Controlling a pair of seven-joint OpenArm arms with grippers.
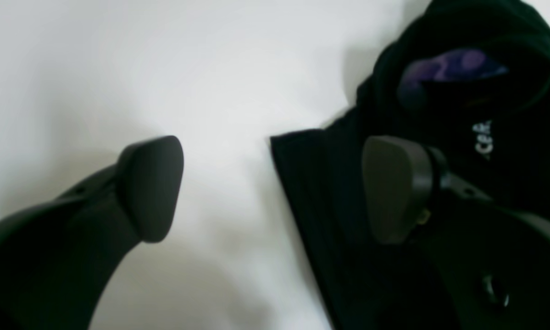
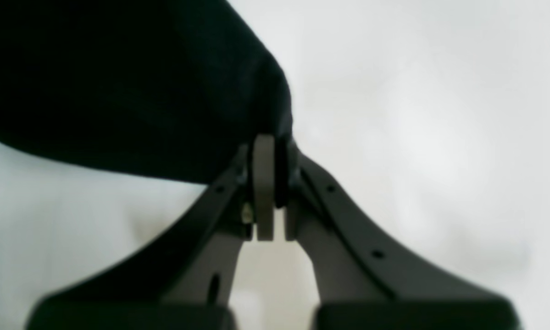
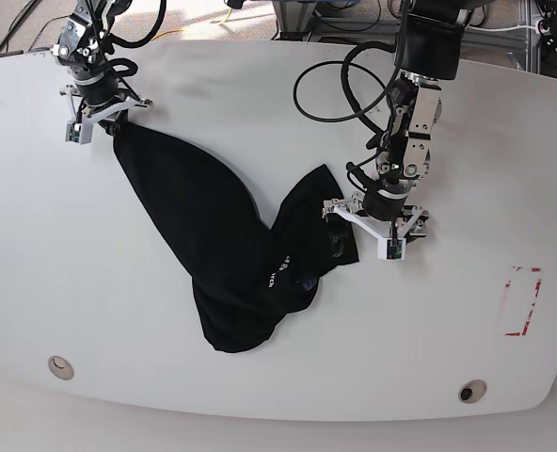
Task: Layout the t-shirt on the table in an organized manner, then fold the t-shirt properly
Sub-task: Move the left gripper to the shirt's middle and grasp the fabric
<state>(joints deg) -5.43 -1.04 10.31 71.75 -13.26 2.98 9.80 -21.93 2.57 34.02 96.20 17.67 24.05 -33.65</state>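
The shirt (image 3: 217, 250) lies bunched and diagonal across the surface (image 3: 90, 311). Right fingers (image 2: 268, 183) pinch one corner; left fingers (image 1: 275, 188) are spread, one over the cloth edge (nothing held). Pulling now could drag the bunch instead of spreading it.

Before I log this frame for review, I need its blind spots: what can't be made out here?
- White lettering on the t-shirt: too small in the base view, blurred and cut by a fold in the left wrist view.
- Cloth held by the right pincer: which part of the garment, unclear; it runs out of the right wrist view.
- T-shirt under the left pincer: one finger hides it.
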